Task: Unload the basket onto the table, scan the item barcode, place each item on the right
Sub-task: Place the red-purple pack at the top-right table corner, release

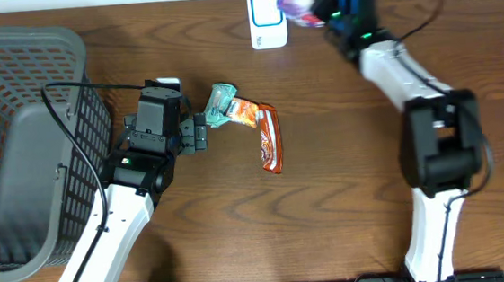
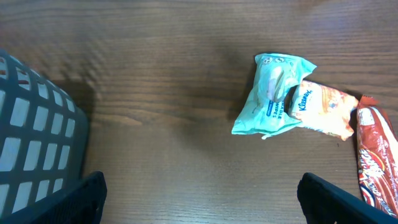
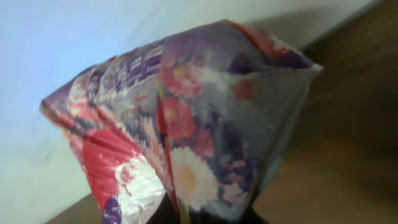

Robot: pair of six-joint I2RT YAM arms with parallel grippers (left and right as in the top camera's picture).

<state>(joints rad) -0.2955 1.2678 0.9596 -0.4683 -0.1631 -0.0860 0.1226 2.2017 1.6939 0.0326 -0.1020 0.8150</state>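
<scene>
- Right at the scanner (image 1: 267,18), on its side toward my right arm: floral packet (image 3: 186,124), pinched in my right gripper (image 1: 321,6), jaws pressed together on its lower edge.
- Handling, my guess: light, soft film pouch that crumples and has slick skin. A pinch on the seam or end flap is safest. Squeezing the middle would just buckle the printed face.
- Packet hangs out past my fingertips and fills the wrist view, one broad printed face toward the camera. No barcode is visible on that face, so it could be on the other side.
- Overhead view is blurred here. Packet is just beside the scanner, and I can't tell whether they touch.
- Next, probably: turn the wrist to bring the coded face square to the scanner window, slowly, since the film flops.
- Well apart from the scanner, toward table centre: teal wipes pack (image 2: 270,96), orange tissue pack (image 2: 323,109) overlapping it, and red-brown wrapper (image 1: 270,140) touching the orange one.
- Further from the scanner, just past the teal pack: my left gripper (image 1: 199,132), jaws spread wide, holding nothing and close to the teal pack without touching it.
- Farthest from the scanner, at the opposite table end: grey basket (image 1: 11,52).
</scene>
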